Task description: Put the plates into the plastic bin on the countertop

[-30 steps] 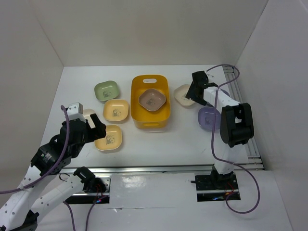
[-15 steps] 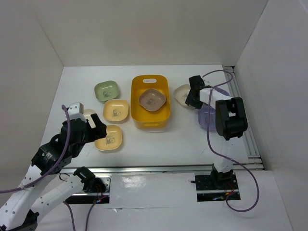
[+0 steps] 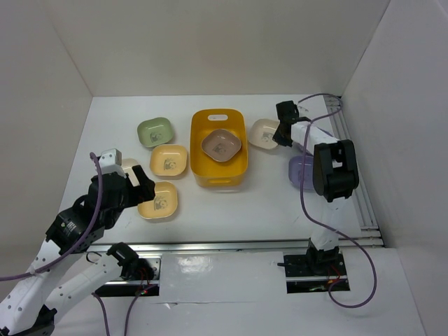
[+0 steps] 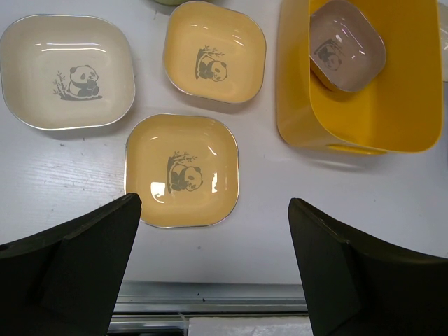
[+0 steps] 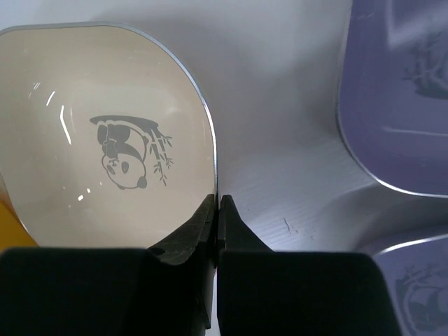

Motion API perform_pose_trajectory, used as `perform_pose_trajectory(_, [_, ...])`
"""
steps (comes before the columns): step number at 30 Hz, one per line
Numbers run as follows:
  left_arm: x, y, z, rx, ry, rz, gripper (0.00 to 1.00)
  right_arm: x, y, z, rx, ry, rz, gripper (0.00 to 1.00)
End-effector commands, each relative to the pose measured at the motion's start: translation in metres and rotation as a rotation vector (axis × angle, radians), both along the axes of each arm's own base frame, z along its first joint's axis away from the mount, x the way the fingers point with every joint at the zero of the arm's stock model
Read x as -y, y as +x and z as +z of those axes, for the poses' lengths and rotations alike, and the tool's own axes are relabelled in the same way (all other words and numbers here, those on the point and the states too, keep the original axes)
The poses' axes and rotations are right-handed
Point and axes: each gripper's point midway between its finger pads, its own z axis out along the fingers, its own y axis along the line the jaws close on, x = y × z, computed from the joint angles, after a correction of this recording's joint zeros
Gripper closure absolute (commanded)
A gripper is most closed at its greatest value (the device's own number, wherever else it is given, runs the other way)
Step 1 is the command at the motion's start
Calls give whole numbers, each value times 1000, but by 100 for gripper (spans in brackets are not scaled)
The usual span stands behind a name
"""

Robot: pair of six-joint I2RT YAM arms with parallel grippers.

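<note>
The yellow-orange plastic bin stands mid-countertop with a brown plate tilted inside it. Just right of the bin, my right gripper is shut on the right rim of a cream plate. The right wrist view shows the jaws pinching that cream plate's edge. My left gripper hangs open above the near yellow plate, touching nothing. A second yellow plate, another cream plate and a green plate lie left of the bin.
A lavender plate lies just right of the held plate, with another lavender one beside it. In the top view they sit under my right arm. White walls close off the left, back and right. A metal rail runs along the near edge.
My right gripper has closed onto the cream plate's rim, and the plate has shifted slightly toward the back left. The left arm has not moved.
</note>
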Motion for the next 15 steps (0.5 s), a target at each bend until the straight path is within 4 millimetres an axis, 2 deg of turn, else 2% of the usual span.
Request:
perform_pose_trajectory(1, [0,6,9,36,-7,9,0,21,12,47,61,-76,-100,100])
perform_pose_trajectory(2, [0,6,9,36,-7,9,0,24,19,69,109,-102,-130,100])
perform_pose_trajectory(6, [0,6,9,36,-7,9,0,25,15,149,266,-142,-164,100])
perform_pose_trajectory(7, [0,6,9,36,-7,9,0,16,14,166,300,-146,-147,100])
perform_pose_trajectory(9, [1,7,7,28,-2,9,0,8,7,187,341,-157,-125,100])
perform_pose_trajectory(10, [1,7,7,28,-2,9,0,-4,2,208,388,-156,-84,100])
perform_pose_trajectory(11, [1,7,7,28,-2,9,0,-15,0,218,412,-139,-38,100])
perform_pose_trajectory(12, [1,7,7,28,-2,9,0,-37,2,229,450,-86,52,100])
perform_pose_trajectory(15, [1,7,7,28,-2,9,0,-82,-5,246,462,-53,264,100])
